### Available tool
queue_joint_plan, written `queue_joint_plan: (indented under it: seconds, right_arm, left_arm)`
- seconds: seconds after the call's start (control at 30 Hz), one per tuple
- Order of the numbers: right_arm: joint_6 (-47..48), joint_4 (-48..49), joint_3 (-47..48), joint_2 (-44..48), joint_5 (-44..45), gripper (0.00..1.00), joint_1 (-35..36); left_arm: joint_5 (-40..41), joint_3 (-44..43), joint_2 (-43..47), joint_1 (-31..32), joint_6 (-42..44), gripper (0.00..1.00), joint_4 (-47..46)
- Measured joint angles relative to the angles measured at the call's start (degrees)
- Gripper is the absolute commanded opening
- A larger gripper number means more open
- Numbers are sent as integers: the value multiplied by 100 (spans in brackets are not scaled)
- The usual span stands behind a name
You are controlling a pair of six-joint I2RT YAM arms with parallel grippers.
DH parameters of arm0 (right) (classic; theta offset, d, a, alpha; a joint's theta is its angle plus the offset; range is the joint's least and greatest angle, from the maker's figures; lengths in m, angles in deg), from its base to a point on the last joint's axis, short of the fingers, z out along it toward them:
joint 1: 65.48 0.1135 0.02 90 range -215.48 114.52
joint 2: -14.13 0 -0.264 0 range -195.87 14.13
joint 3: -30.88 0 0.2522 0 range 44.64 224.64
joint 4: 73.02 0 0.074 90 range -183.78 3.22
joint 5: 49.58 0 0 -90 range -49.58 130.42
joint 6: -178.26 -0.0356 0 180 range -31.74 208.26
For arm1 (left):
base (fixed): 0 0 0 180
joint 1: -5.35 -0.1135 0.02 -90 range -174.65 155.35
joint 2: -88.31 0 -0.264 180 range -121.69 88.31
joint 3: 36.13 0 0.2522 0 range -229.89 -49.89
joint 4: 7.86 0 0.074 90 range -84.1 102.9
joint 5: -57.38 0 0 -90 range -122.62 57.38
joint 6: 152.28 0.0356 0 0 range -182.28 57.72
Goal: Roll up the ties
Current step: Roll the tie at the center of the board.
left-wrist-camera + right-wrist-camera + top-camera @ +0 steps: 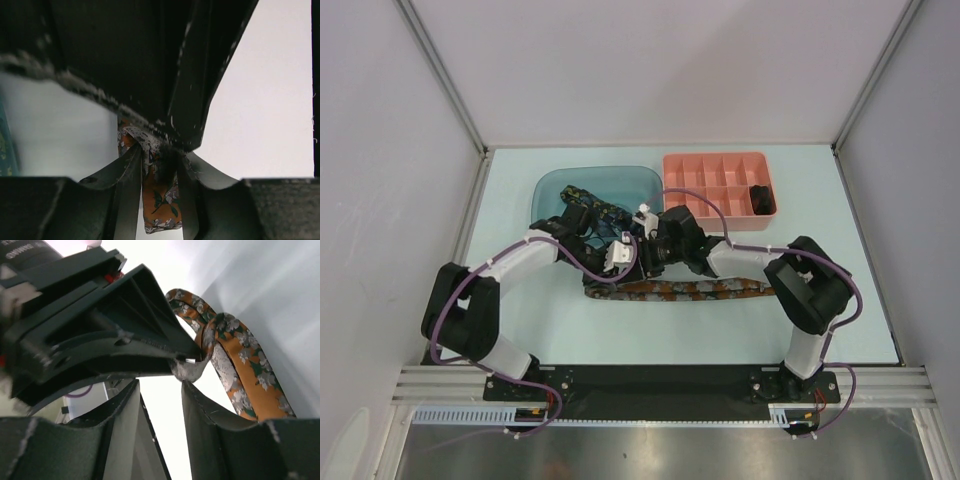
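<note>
The orange-brown flowered tie [690, 290] lies stretched across the table in front of both arms. My left gripper [159, 156] is part open at its end, and the fabric [161, 200] hangs between the two fingers. My right gripper [160, 385] stands open with nothing between its fingers. It faces the left gripper [100, 330] closely, and a loop of the tie [235, 365] curls just beside its right finger. In the top view both grippers [620, 262] [658, 248] meet at the table's middle. A navy speckled tie [590, 200] lies in the teal tray [620, 178]. A rolled dark bundle [760, 197] sits in the pink box [720, 170].
The teal tray stands at the back left and the pink compartment box right beside it at the back right. Grey walls enclose the light table on three sides.
</note>
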Motion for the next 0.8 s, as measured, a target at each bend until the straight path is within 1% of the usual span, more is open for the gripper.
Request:
queue_joint_plan:
  seconds: [0.2,0.3,0.33,0.37,0.47,0.53,0.57,0.6,0.67,0.7,0.77,0.8]
  right_arm:
    - [-291,190,-11,-280,232,51,33]
    - [-319,186,-11,-308,315,50,33]
    - [-348,192,-11,-313,345,49,35]
    - [-369,214,-11,-319,372,43,39]
    - [-476,304,-11,-354,391,36,85]
    - [-546,387,-11,-404,389,22,129]
    - [-568,400,-11,-426,393,6,142]
    - [-581,402,-20,-446,393,1,144]
    - [-654,398,-57,-505,415,0,144]
    - [-673,398,-66,-527,424,0,146]
    - [-688,407,-101,-533,433,0,146]
    - [-691,411,-107,-533,433,0,140]
  left_arm:
    - [-146,-9,-57,2,11,36,33]
    - [-157,-9,-59,0,13,36,37]
    - [-184,-9,-59,0,13,36,37]
    - [-221,-9,-59,2,13,36,33]
    - [-299,-9,-63,7,11,37,31]
    - [-291,-4,-63,4,9,40,39]
    - [-284,9,-63,4,7,43,52]
    - [-275,22,-63,-2,7,52,61]
    - [-251,68,-61,-7,-7,63,37]
    - [-256,103,-59,-4,-37,71,0]
    - [-238,216,-11,-11,-98,80,-131]
    - [-214,302,50,-28,-129,89,-208]
